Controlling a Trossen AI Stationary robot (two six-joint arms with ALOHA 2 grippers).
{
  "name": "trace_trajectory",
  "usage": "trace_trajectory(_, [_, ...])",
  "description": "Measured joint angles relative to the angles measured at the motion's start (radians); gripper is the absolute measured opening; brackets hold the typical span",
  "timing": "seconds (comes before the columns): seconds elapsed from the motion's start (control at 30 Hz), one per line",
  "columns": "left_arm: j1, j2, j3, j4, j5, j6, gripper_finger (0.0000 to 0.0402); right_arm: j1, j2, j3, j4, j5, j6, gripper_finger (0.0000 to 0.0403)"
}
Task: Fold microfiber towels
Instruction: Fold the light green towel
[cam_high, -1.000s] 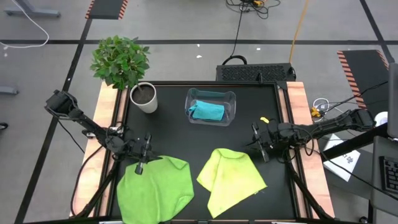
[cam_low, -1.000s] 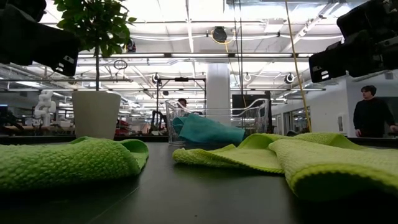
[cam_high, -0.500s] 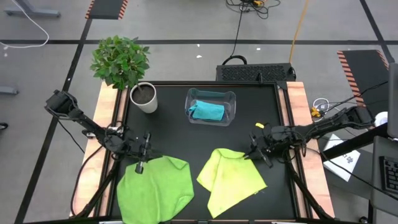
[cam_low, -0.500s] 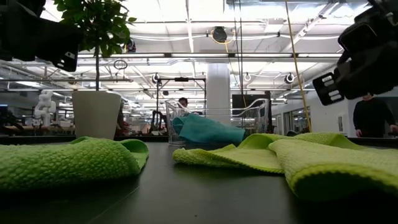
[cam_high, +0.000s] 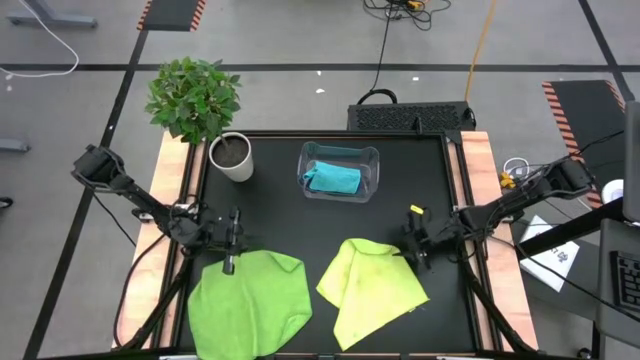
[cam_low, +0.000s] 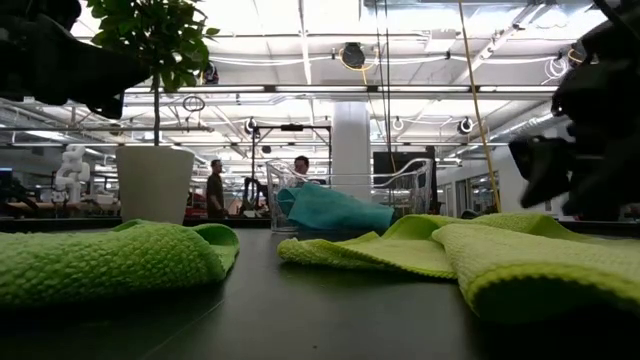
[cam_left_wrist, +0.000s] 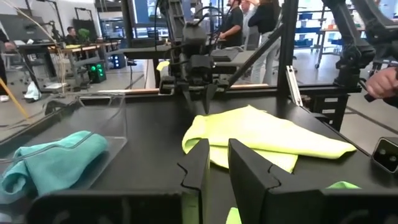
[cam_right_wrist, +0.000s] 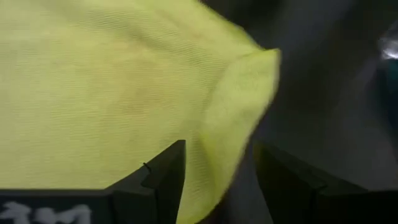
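The pale yellow towel (cam_high: 372, 287) is lying crumpled on the near right part of the worktop (cam_high: 390, 215), and its upper right corner is being straddled by the right claw (cam_high: 413, 250), whose fingers are spread on either side of that corner without pinching it. This arm is judged the nearer one for the fold. The green towel (cam_high: 250, 301) is lying at near left, with the left claw (cam_high: 229, 264) at its upper edge, fingers nearly pressed together, nothing visibly pinched. The blue towel (cam_high: 333, 178) is sitting in the clear bin (cam_high: 372, 158).
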Motion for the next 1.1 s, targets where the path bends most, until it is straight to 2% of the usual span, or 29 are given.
trace_trajectory(0.13, [0.016, 0.0, 0.0, 0.001, 0.0, -0.028, 0.0063, 0.011, 0.059, 0.026, 0.003, 0.052, -0.04, 0.0182])
trace_trajectory(0.3, [0.025, 0.0, 0.0, 0.001, 0.0, -0.079, 0.0063, 0.011, 0.139, 0.056, 0.004, 0.053, -0.045, 0.0183])
trace_trajectory(0.6, [0.025, 0.0, 0.0, 0.0, 0.008, -0.081, 0.0063, 0.011, 0.287, 0.123, 0.031, 0.054, -0.057, 0.0171])
trace_trajectory(0.8, [0.025, 0.0, 0.0, 0.0, 0.009, -0.081, 0.0063, 0.01, 0.314, 0.137, 0.142, 0.055, -0.042, 0.012])
trace_trajectory(1.0, [0.025, 0.0, 0.0, 0.001, 0.009, -0.122, 0.0063, 0.01, 0.314, 0.137, 0.158, 0.049, -0.015, 0.0021])
trace_trajectory(1.1, [0.028, 0.0, 0.0, 0.001, 0.007, -0.158, 0.0063, 0.01, 0.314, 0.137, 0.157, 0.033, 0.012, 0.001])
